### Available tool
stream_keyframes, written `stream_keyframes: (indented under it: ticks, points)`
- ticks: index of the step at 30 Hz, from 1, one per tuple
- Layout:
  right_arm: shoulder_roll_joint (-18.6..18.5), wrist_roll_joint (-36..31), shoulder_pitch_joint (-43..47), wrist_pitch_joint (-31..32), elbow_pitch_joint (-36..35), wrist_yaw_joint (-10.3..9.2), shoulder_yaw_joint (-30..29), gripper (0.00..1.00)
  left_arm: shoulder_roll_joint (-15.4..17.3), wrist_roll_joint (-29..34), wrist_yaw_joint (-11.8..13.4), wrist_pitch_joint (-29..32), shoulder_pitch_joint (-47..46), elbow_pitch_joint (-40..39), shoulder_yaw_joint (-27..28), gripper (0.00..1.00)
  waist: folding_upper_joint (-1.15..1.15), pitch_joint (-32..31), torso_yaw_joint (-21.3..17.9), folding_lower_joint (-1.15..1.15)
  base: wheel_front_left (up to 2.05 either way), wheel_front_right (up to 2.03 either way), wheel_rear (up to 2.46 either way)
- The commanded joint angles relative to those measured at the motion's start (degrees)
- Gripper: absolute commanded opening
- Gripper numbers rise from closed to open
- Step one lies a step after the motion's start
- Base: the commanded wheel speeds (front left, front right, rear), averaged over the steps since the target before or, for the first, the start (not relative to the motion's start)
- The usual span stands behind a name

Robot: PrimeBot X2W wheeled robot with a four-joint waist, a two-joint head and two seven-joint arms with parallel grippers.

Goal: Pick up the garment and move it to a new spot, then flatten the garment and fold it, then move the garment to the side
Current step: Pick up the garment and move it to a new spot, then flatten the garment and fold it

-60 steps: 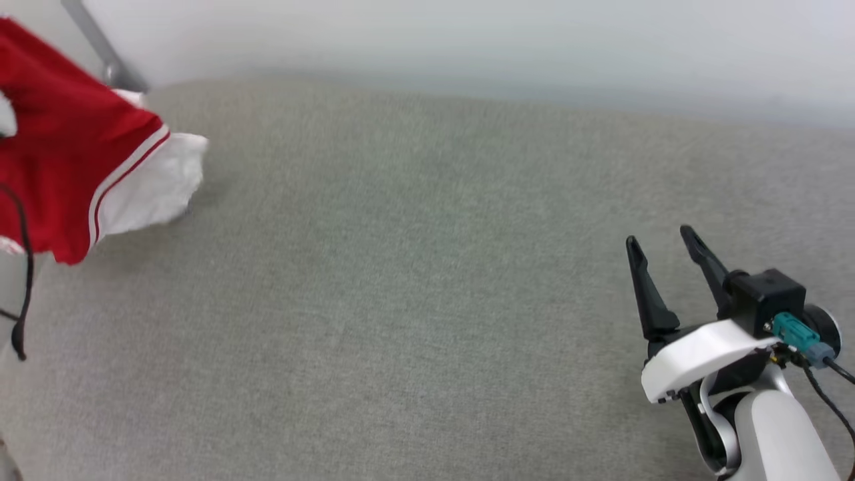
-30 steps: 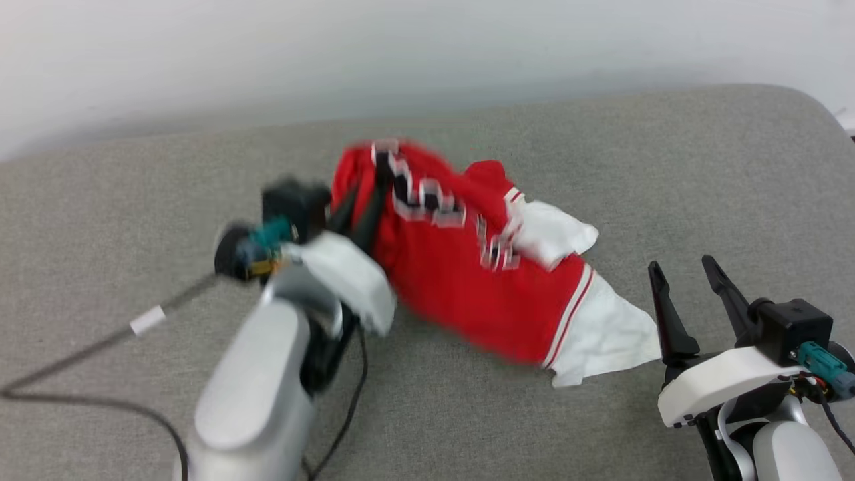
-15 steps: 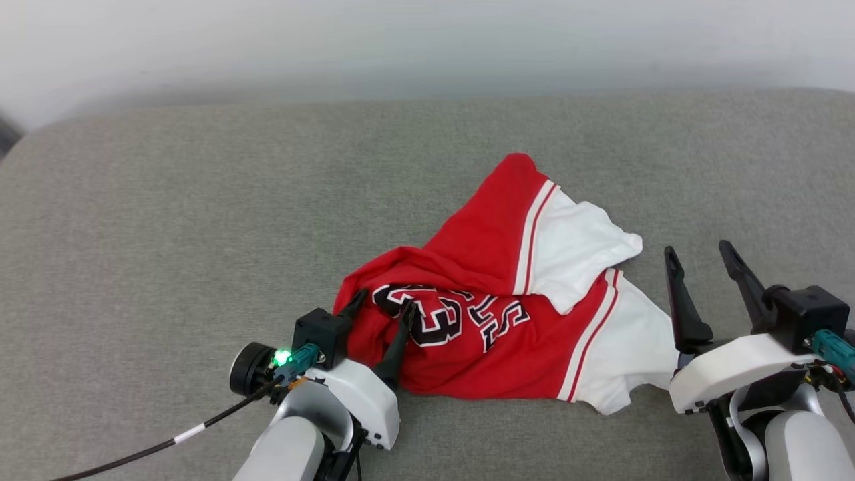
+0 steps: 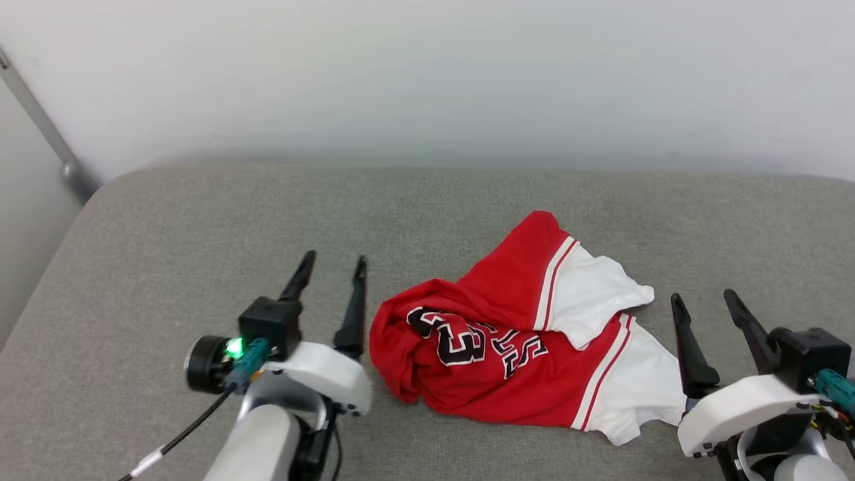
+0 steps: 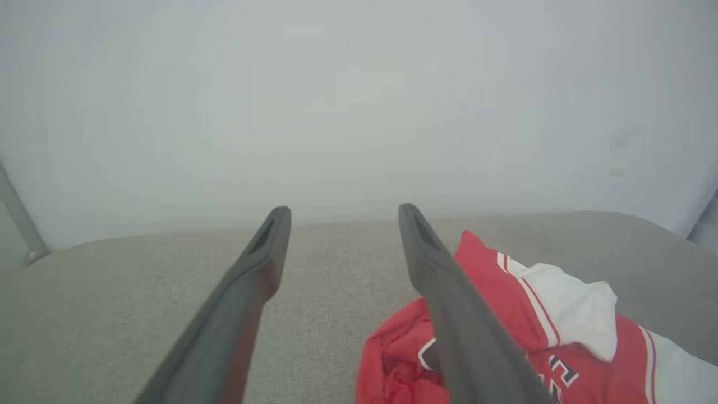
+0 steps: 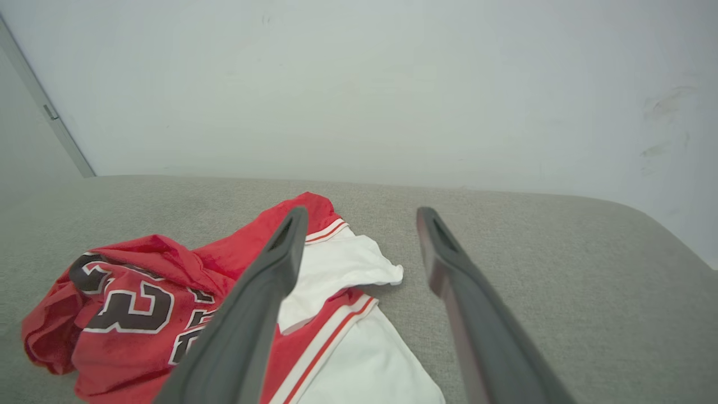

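While the red jersey T-shirt (image 4: 487, 381) lay crumpled on the grey upholstered cushion (image 4: 167, 267), black white-outlined numerals facing up and one white sleeve (image 4: 591, 294) folded over its red front, the left gripper (image 4: 335, 256) hovered just beside its left edge, fingers spread wide with nothing between them. At the shirt's other side the right gripper (image 4: 703, 295) sat near the lower white sleeve, fingers likewise parted and empty.

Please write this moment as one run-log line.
garment: red jersey crumpled on grey cushion, not flattened | left gripper: open, empty, beside it | right gripper: open, empty, beside it
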Motion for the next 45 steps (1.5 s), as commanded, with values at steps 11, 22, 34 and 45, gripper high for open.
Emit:
stream_keyframes:
  ticks: [11,22,34,45]
  points:
    - [0.1,1.0,5.1,0.9,-3.2,-0.03,1.1,1.0,5.2,-0.4,3.2,0.7,7.9,-1.5,3.3,1.0,0.0,-2.4,-2.3,0.0,0.0,0.0,0.0]
    - [0.1,1.0,6.7,1.3,-4.9,-0.03,1.7,1.0,6.0,-1.4,3.9,2.1,9.4,-3.1,3.2,1.0,0.0,-2.6,-3.6,0.0,0.0,0.0,0.0]
    - [0.1,1.5,4.8,1.3,-4.3,-0.03,2.2,1.0,8.3,-2.6,-2.1,7.7,0.4,-3.1,0.7,1.0,0.0,-0.8,-4.1,0.0,0.0,0.0,0.0]
    - [0.1,2.4,1.2,0.0,-2.7,-0.03,3.8,1.0,13.2,-11.6,-11.9,34.1,-20.8,4.2,-10.2,1.0,0.0,5.6,-9.9,0.0,0.0,0.0,0.0]
